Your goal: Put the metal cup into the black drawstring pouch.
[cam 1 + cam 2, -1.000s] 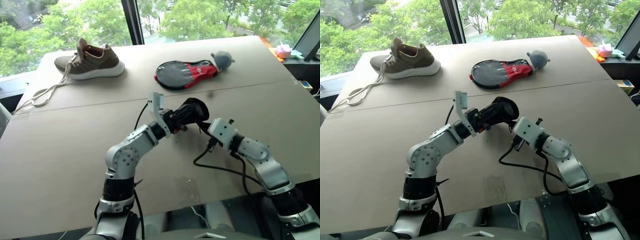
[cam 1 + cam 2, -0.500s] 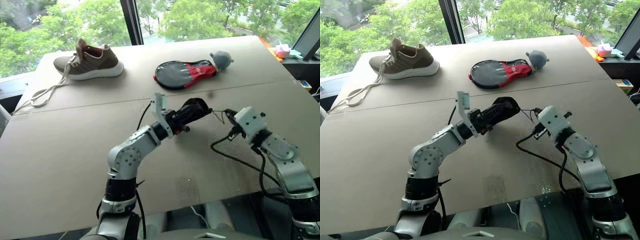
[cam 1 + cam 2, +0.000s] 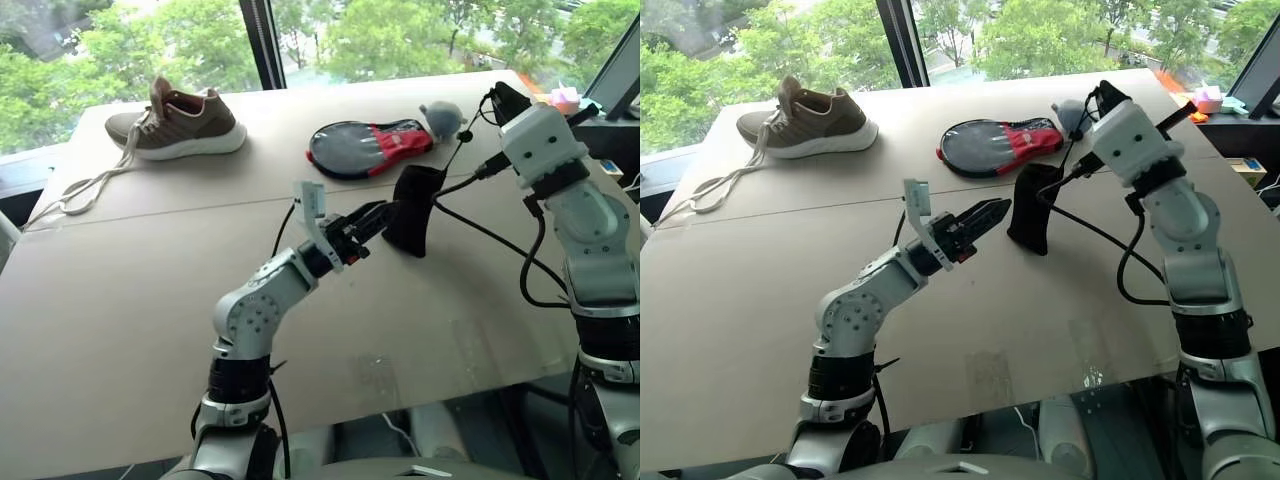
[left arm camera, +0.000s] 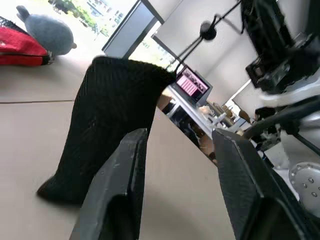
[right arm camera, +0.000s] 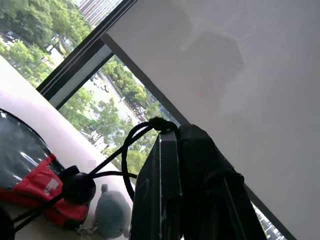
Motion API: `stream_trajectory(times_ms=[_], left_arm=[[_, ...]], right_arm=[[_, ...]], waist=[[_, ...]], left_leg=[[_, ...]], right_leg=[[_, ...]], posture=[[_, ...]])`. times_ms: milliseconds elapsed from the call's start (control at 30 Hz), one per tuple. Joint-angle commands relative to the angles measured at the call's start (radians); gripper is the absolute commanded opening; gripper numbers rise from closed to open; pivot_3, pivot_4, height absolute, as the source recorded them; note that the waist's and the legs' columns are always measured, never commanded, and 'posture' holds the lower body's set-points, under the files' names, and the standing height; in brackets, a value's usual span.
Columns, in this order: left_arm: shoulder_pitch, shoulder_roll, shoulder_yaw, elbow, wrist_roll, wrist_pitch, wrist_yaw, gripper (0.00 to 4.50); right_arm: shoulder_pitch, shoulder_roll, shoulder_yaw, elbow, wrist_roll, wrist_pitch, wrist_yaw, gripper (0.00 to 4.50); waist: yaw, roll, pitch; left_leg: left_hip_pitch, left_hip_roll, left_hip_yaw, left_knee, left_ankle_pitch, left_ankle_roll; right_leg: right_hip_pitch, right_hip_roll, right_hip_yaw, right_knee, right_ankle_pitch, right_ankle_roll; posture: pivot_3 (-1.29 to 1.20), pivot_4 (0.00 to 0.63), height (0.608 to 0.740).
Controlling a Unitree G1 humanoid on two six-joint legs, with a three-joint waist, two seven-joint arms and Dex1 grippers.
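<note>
two claws: right claw (image 3: 1102,98) pinches the black drawstring pouch (image 3: 1031,207) cord, left claw (image 3: 985,212) spread

Bright daylight from the windows (image 3: 200,40) — soft shadows, wrist views blurred.

Head pair overlooks the table (image 3: 120,300); wrist cameras sit close

The black drawstring pouch (image 3: 414,210) was of soft matt cloth with a fine woven grain, and its cord (image 5: 131,145) was thin and braided. The bench (image 3: 120,300) looked like smooth matt board, pale brown. The shoe (image 3: 175,124) was of knitted cloth with a white rubber-like sole. The racket case (image 3: 368,146) looked slightly glossy. The left gripper (image 4: 180,165) had jaws of matt black plastic.
</note>
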Motion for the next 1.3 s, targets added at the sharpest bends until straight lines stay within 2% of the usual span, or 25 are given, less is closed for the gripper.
stream_trajectory(times_ms=[33, 100, 167, 333, 467, 567, 667, 833, 1100, 1300], left_arm=[[0.079, 0.311, -0.034, -0.134, -0.174, 0.185, -0.392, 2.49], [0.067, 0.479, -0.056, -0.066, -0.066, 0.117, -0.529, 2.49], [-0.011, 0.529, -0.047, 0.087, 0.065, -0.02, -0.537, 2.49], [-0.37, 0.412, 0.046, 0.422, 0.204, -0.298, -0.436, 2.49], [-0.568, 0.272, 0.027, 0.515, 0.276, -0.438, -0.387, 2.49], [-0.65, 0.193, 0.026, 0.544, 0.284, -0.478, -0.387, 2.49], [-0.673, 0.156, 0.037, 0.522, 0.249, -0.445, -0.421, 2.49], [-0.635, 0.164, 0.06, 0.445, 0.157, -0.318, -0.456, 2.49], [-0.588, 0.167, 0.041, 0.412, 0.142, -0.24, -0.462, 2.49], [-0.585, 0.148, 0.04, 0.46, 0.182, -0.276, -0.449, 2.49]], right_arm=[[-0.136, -0.03, 0.026, 0.009, -0.047, -0.119, 0.01, 0.0], [-0.203, -0.042, 0.034, 0.032, -0.056, -0.159, 0.019, 0.0], [-0.26, -0.048, 0.04, 0.063, -0.059, -0.19, 0.026, 0.0], [-0.364, -0.056, 0.066, 0.159, -0.079, -0.289, 0.045, 0.0], [-0.408, -0.046, 0.096, 0.223, -0.084, -0.356, 0.06, 0.0], [-0.424, -0.031, 0.112, 0.257, -0.086, -0.377, 0.068, 0.0], [-0.429, -0.015, 0.127, 0.281, -0.085, -0.385, 0.078, 0.0], [-0.427, 0.011, 0.139, 0.297, -0.087, -0.381, 0.086, 0.0], [-0.425, 0.034, 0.138, 0.286, -0.083, -0.372, 0.09, 0.0], [-0.42, 0.031, 0.127, 0.271, -0.079, -0.368, 0.096, 0.0]], waist=[[-0.019, 0.0, 0.001], [-0.027, 0.001, 0.001], [-0.023, 0.002, 0.002], [0.005, -0.004, 0.003], [0.005, -0.006, 0.002], [-0.006, -0.006, 0.002], [-0.022, -0.006, 0.002], [-0.035, -0.005, 0.002], [-0.025, -0.005, 0.002], [-0.028, -0.005, 0.002]], left_leg=[[0.0, 0.0, 0.001, 0.0, 0.0, 0.0], [0.0, 0.0, 0.003, -0.003, 0.0, 0.0], [0.001, 0.0, 0.003, -0.003, 0.0, 0.0], [0.0, 0.0, 0.0, 0.0, 0.0, 0.0], [-0.004, -0.003, -0.002, 0.0, 0.0, 0.0], [-0.019, -0.006, -0.001, 0.0, 0.0, 0.001], [-0.025, -0.006, -0.001, 0.0, 0.0, 0.001], [-0.025, -0.004, 0.0, -0.001, 0.0, 0.001], [-0.019, -0.004, -0.001, 0.003, 0.0, 0.001], [-0.019, -0.005, -0.001, 0.002, 0.0, 0.001]], right_leg=[[-0.001, 0.0, 0.001, 0.001, 0.0, 0.0], [-0.004, 0.002, 0.003, 0.002, 0.0, 0.0], [-0.003, 0.003, 0.003, 0.002, 0.0, -0.001], [0.001, 0.001, -0.004, 0.001, 0.0, -0.003], [-0.003, -0.004, -0.004, 0.0, 0.001, -0.001], [-0.019, -0.006, -0.003, 0.001, 0.002, 0.002], [-0.026, -0.006, -0.005, 0.001, 0.002, 0.002], [-0.027, -0.004, -0.003, 0.001, 0.002, 0.002], [-0.02, -0.004, -0.003, 0.003, 0.004, 0.003], [-0.02, -0.004, -0.003, 0.002, 0.004, 0.003]], posture=[[0.0, 0.15, 0.74], [0.0, 0.15, 0.74], [0.0, 0.15, 0.74], [0.0, 0.15, 0.74], [0.0, 0.15, 0.74], [0.0, 0.15, 0.74], [0.0, 0.15, 0.74], [0.0, 0.15, 0.74], [0.0, 0.15, 0.74], [0.0, 0.15, 0.74]])
